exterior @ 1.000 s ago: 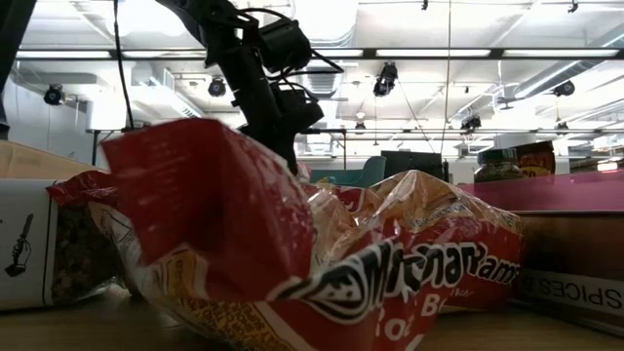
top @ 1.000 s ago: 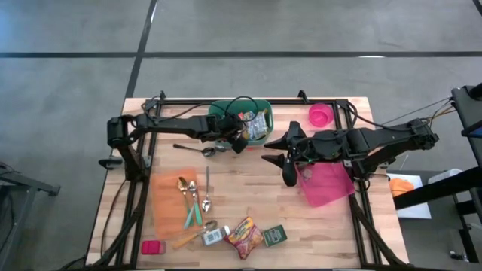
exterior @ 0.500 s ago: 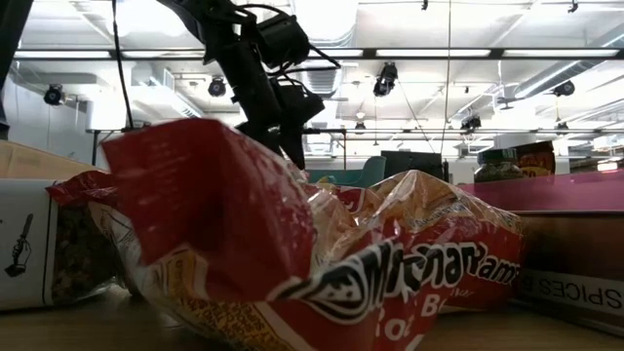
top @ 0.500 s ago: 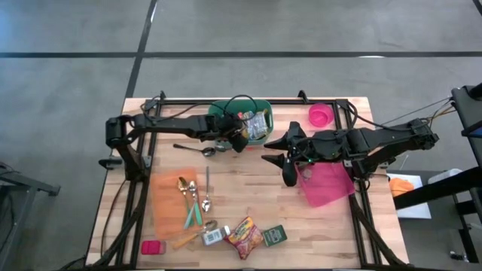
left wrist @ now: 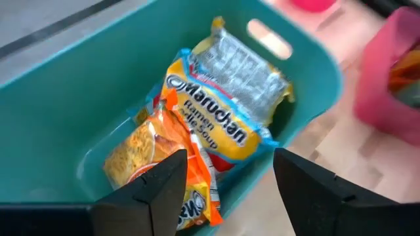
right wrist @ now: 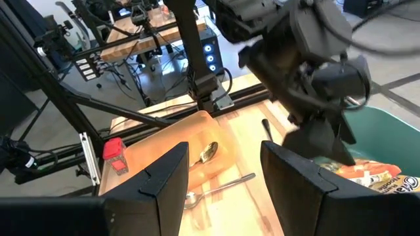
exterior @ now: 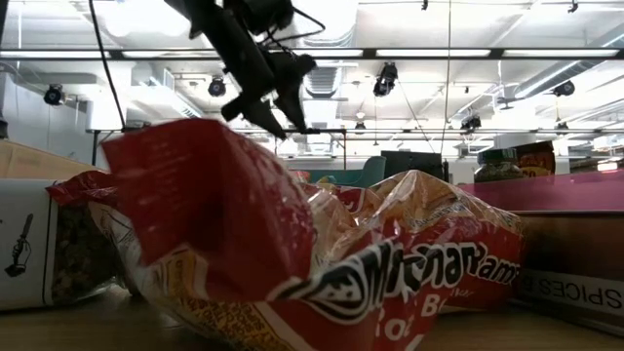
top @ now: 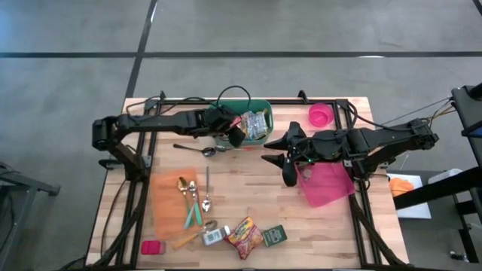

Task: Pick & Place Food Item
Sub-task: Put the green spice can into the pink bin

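Three packets [left wrist: 216, 141] lie in the green bin [top: 260, 111]; left gripper [top: 235, 136] hovers released above, right gripper [top: 289, 172] parted, empty.

Three packets [left wrist: 226, 128] in the bin – several spoons [top: 194, 194] – two arms.

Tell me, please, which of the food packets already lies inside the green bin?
The yellow ramen packet, with an orange packet and a silvery one beside it in the green bin. The red snack bag lies on the table's near edge.
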Motion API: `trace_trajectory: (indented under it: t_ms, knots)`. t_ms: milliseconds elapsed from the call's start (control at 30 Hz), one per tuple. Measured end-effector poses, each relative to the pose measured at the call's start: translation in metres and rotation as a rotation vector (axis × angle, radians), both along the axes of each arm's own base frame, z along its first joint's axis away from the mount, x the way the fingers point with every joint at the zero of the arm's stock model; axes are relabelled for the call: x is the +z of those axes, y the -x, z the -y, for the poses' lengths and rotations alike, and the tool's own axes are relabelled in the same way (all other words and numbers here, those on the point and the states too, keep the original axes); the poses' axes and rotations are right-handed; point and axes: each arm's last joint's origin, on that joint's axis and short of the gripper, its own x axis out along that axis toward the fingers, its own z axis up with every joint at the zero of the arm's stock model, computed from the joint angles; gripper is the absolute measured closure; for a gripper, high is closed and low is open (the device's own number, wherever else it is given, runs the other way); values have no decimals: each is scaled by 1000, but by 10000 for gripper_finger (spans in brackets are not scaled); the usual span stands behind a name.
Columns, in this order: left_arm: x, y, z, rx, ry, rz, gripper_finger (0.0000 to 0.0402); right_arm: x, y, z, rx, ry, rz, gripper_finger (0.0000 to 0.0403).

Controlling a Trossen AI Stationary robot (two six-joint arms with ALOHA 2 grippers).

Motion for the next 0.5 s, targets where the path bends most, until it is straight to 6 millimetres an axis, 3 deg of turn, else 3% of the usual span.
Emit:
trace_trajectory:
  t_ms: [100, 233, 500]
  knots:
    - [14, 6, 3, -34, 38, 57, 171, 0, 0, -1, 29, 0, -5, 218]
    - [33, 17, 10, -133, 127, 134, 171, -5, 1, -5, 194, 23, -64, 218]
    - [54, 31, 38, -393, 314, 205, 171, -35, 16, -14, 379, 66, -370, 218]
